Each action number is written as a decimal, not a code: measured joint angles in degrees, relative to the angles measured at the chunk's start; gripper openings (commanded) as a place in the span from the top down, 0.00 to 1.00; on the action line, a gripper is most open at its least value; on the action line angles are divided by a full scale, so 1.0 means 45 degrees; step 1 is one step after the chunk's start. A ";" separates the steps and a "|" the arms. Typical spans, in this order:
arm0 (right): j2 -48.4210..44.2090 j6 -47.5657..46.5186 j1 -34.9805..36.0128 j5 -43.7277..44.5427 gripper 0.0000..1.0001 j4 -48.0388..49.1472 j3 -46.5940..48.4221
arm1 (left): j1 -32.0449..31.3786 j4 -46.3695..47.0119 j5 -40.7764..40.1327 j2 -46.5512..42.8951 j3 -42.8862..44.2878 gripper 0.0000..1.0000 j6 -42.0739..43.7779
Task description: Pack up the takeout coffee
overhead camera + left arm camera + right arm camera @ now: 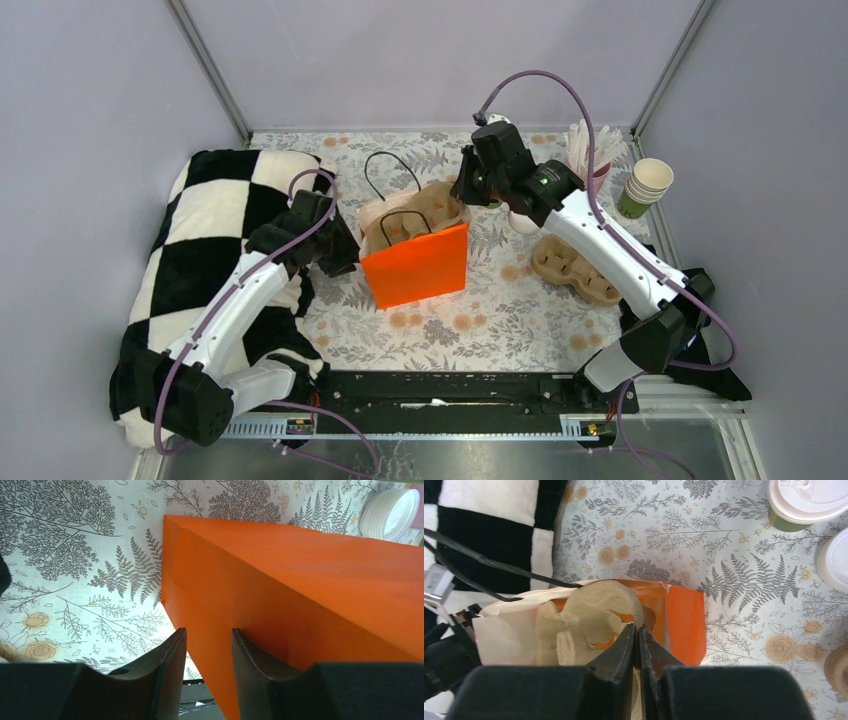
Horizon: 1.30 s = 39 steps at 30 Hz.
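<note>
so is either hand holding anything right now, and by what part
The right hand seems pinched on the top edge of the pulp carrier inside the orange bag. The left hand is open at the bag's corner, gripping nothing.

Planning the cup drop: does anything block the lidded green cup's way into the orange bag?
The table between the green paper cup with white lid and the orange paper bag looks bare. At the bag's mouth, the brown moulded-pulp cup carrier sticks out, with the right tool shut on its rim.
</note>
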 measured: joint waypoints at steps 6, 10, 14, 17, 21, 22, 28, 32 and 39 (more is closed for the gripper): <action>0.0063 -0.0685 0.0029 0.0019 1.00 -0.0121 0.0029 | 0.0000 -0.0102 -0.0102 -0.0204 0.0000 0.57 0.0151; 0.0097 -0.0981 0.0063 -0.0044 1.00 -0.0291 0.0466 | 0.0000 -0.0160 -0.0107 -0.0204 0.0000 0.57 0.0282; 0.0345 -0.1005 0.0068 -0.0039 1.00 -0.0675 0.1506 | 0.0000 -0.0175 -0.0107 -0.0199 0.0000 0.57 0.0398; 0.0398 -0.1001 0.0068 -0.0034 1.00 -0.0797 0.1797 | 0.0000 -0.0175 -0.0107 -0.0194 0.0000 0.57 0.0476; 0.0505 -0.0996 0.0073 -0.0039 1.00 -0.0899 0.1778 | 0.0000 -0.0175 -0.0112 -0.0160 0.0000 0.57 0.0593; 0.0559 -0.0996 0.0073 -0.0039 1.00 -0.0899 0.1763 | -0.0005 -0.0175 -0.0112 -0.0141 0.0000 0.57 0.0651; 0.0631 -0.1001 0.0078 -0.0073 1.00 -0.0442 0.1005 | 0.0000 -0.0175 -0.0112 0.0068 0.0000 0.57 0.0865; 0.0651 -0.0884 0.0121 -0.0068 1.00 -0.0359 0.0306 | 0.0000 -0.0160 -0.0097 0.0267 0.0000 0.57 0.0957; 0.0651 -0.0185 0.0223 -0.0092 1.00 0.0029 0.0189 | 0.0000 -0.0136 -0.0083 0.0403 -0.0029 0.57 0.0996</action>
